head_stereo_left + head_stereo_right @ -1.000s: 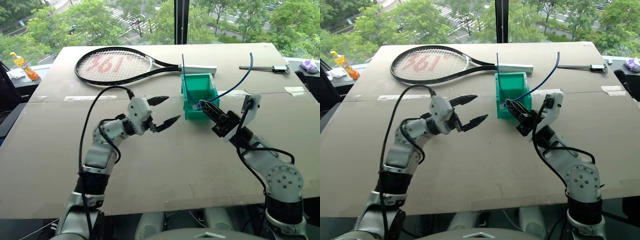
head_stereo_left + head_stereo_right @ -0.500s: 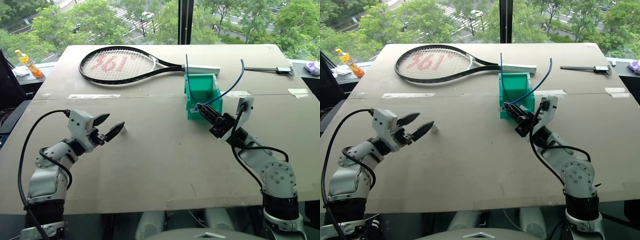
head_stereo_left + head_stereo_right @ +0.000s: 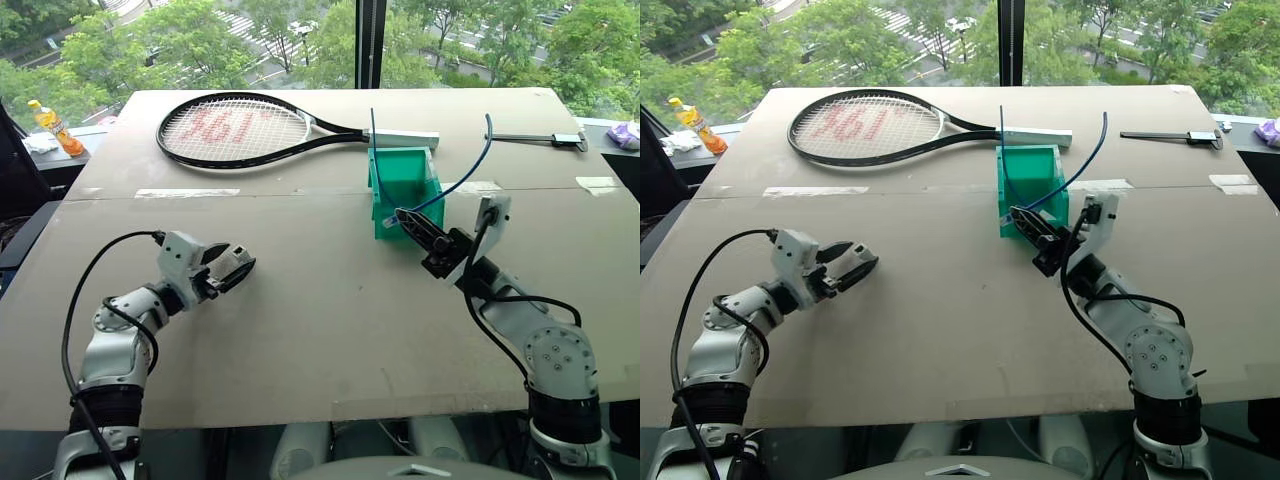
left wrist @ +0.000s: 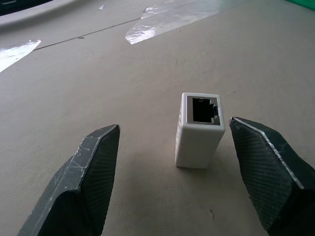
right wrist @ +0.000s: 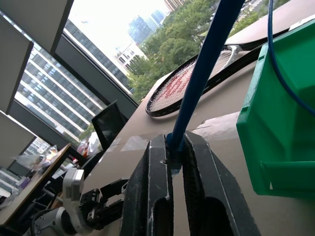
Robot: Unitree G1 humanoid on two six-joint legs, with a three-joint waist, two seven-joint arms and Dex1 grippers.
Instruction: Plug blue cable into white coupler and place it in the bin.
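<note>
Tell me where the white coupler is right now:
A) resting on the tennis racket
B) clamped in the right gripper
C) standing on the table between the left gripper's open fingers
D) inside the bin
C: the left wrist view shows the white coupler upright on the table, socket facing up, with the left gripper open around it and its fingers not touching.

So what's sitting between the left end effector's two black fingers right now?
The tiny white boxy plastic coupler, upright on the table, socket facing the camera, fingers apart from it either side; the left wrist view shows it.
</note>
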